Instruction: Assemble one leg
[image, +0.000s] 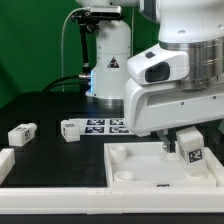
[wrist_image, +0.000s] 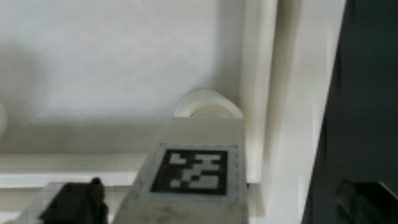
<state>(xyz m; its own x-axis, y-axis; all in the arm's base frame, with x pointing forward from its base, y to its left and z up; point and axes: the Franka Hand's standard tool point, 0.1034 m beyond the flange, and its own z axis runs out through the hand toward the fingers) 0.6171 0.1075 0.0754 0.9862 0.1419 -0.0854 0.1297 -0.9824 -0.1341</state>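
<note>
The exterior view sits low and close, just outside one worktop edge. It faces almost level across the marker board (image: 105, 125) at mid-worktop toward the opposite edge, and the arm's wrist looms large on the exterior view's right. The wrist view looks steeply down past the gripper (wrist_image: 217, 205), very near the tray (wrist_image: 107, 90). Both views share the tagged leg (image: 191, 149) and the tray corner beneath it, by the edge nearest the exterior camera.
</note>
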